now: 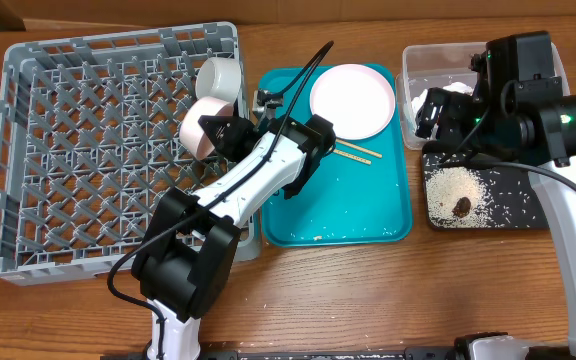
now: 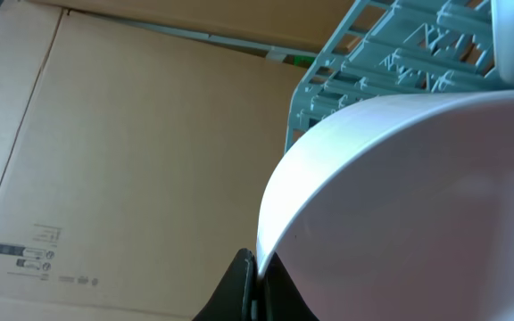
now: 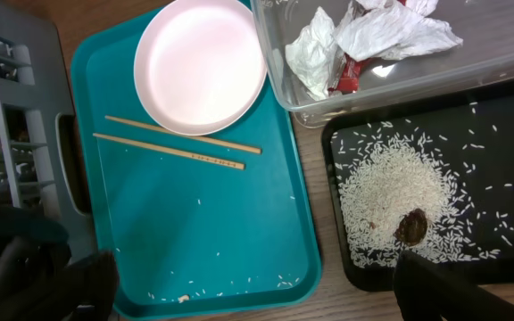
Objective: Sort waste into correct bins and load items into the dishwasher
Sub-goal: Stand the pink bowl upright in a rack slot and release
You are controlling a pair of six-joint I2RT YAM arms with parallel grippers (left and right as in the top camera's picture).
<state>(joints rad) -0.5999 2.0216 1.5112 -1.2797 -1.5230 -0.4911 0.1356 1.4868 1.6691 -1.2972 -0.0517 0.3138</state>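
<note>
The left gripper [image 1: 218,132] is clamped on the rim of a whitish round bowl [image 1: 196,120], held tilted above the right wall of the grey lattice plastic dish rack [image 1: 68,150]. Off to the right, the right gripper [image 1: 431,112] hovers, jaws wide apart, over the clear plastic tub [image 1: 418,62].

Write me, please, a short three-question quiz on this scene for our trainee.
1. True or false: both chopsticks lie on the teal tray, beside the pink plate.
2. The left end effector is shut on: A) a wrapper B) a whitish bowl C) a cup.
3. Which container holds the brown lump?
Key: 1 true; 2 B; 3 the black tray.
</note>
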